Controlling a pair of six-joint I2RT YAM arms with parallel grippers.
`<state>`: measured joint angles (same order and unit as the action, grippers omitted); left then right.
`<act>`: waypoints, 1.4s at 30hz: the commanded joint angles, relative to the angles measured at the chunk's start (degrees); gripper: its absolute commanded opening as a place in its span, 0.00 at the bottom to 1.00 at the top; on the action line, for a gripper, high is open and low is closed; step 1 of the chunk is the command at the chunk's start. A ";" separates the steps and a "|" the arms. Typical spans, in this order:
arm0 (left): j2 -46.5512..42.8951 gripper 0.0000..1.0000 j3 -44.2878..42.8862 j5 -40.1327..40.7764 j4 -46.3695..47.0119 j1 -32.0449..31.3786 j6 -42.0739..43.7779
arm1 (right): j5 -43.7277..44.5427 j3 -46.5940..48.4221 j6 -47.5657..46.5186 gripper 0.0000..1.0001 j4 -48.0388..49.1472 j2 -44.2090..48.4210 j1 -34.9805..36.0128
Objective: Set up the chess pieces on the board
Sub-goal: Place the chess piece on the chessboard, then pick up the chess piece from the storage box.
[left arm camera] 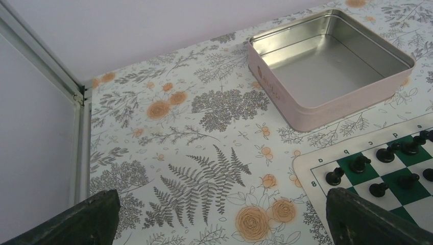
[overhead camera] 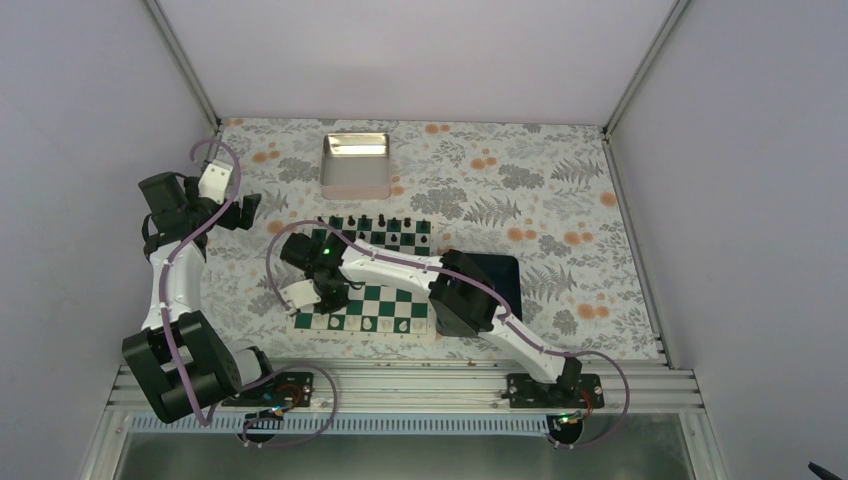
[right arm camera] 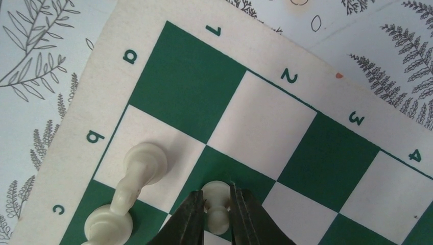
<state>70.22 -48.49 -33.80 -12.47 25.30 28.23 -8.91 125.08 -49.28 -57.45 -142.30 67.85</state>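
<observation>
Held piece: a small white pawn is pinched between the fingers of the right gripper, low in the middle of the right wrist view, over the green square in row b, column 2. Whether its base touches the square cannot be told.
Neighbouring white pieces: cream shapes are seen just left of the pawn, running from the white b1 square to the green c1 square. Whether this is one fallen piece or two standing ones cannot be told.
Board: it is laid flat at the centre of the overhead view. More white pieces are seen along its lower edge, and the black pieces along its upper edge.
Right gripper, overhead: it is placed at the lower left corner of the board, with the arm stretched across the board from the lower right.
Left gripper: the fingers are spread wide and nothing is held. It is raised over the floral cloth, left of the board.
Metal tin: it is seen open at the upper right of the left wrist view, apart from the board.
Blue tray: it is just right of the board, mostly hidden by the right arm.
</observation>
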 commanded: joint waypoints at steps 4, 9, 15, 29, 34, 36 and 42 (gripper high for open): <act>-1.53 1.00 0.26 -2.26 0.47 0.28 0.64 | 1.31 -1.01 0.87 0.24 0.73 3.17 -0.16; -1.31 1.00 -1.74 -2.85 -1.67 0.28 1.61 | 3.51 -4.82 1.60 0.30 0.89 9.29 -1.04; -0.58 1.00 -7.54 -1.31 -7.81 -1.45 6.22 | 6.48 -16.37 3.47 0.36 2.50 21.07 -4.10; 20.79 1.00 -43.42 31.55 -34.89 -46.99 13.61 | 3.21 -46.34 6.93 0.74 12.25 50.83 -41.93; 29.72 1.00 -48.25 35.91 -37.81 -59.98 15.97 | 0.47 -54.71 8.80 1.00 18.30 58.01 -55.27; 32.47 1.00 -50.14 35.88 -38.86 -63.71 16.52 | -0.52 -57.36 9.94 1.00 20.75 59.41 -60.12; 38.76 0.99 -56.36 33.48 -40.94 -73.74 18.06 | 0.34 -62.63 14.31 1.00 27.57 59.40 -67.60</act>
<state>107.55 -99.37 -0.58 -50.39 -43.55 44.45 -7.73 65.12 -38.94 -36.42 -82.37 2.83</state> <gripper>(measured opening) 0.998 0.999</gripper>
